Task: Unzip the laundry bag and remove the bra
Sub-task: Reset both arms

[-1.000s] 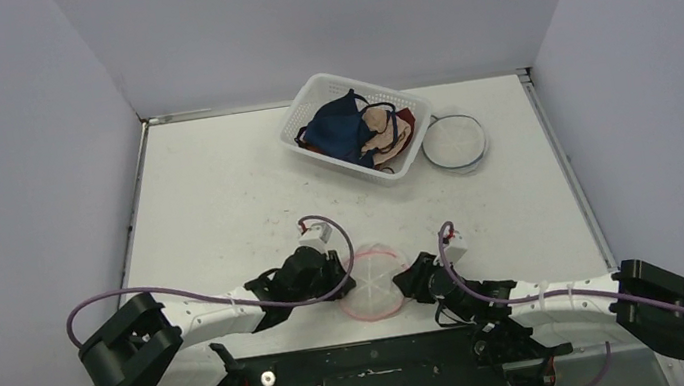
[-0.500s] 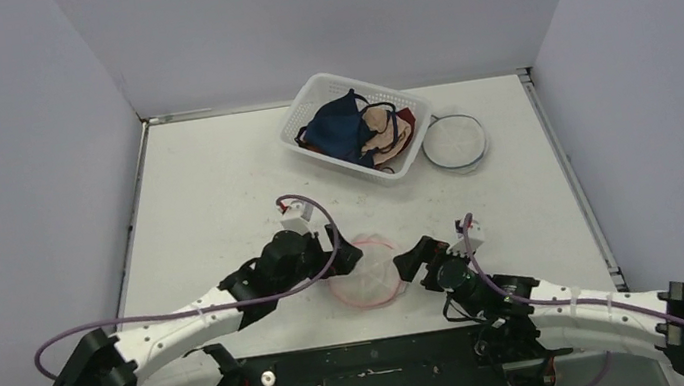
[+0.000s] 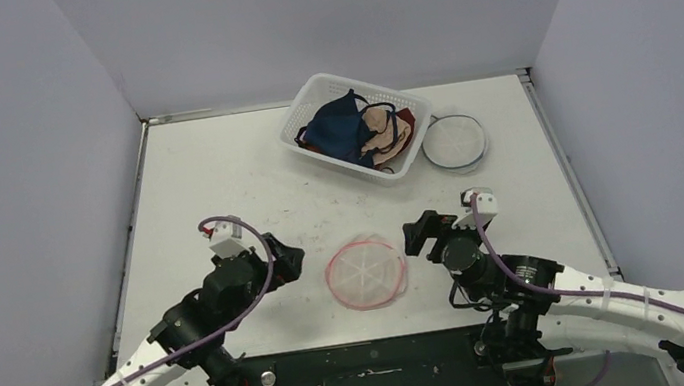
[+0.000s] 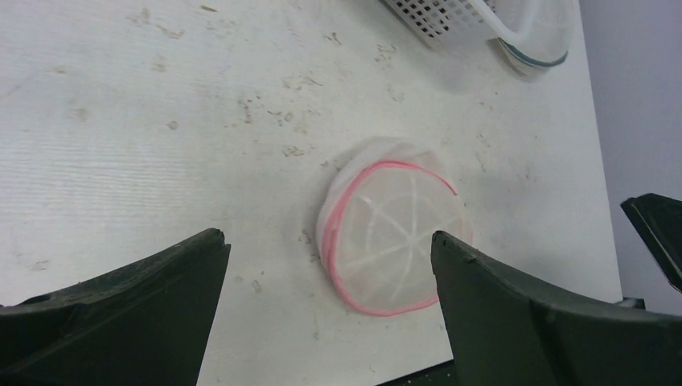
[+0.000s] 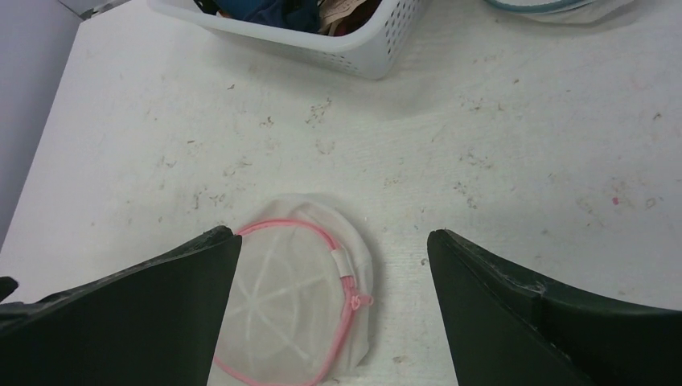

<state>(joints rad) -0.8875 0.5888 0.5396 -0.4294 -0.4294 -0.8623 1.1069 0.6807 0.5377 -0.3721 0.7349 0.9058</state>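
Near edge of the surface [image 3: 216, 190]: the left claw [image 3: 285, 260] and right claw [image 3: 422, 234], both with jaws spread wide and holding nothing, flank the pink-rimmed laundry bag [image 3: 365, 271], which lies flat midway along that edge, touched by neither. No coloured garment shows through its mesh, so the bra is probably already out, though the zip's state cannot be read. Toward the far edge, the basket [image 3: 377, 87] holds several bras [image 3: 349, 126].

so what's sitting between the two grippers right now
The pink-rimmed laundry bag lies flat on the table between the open left gripper and open right gripper, touched by neither; the top view shows it best.
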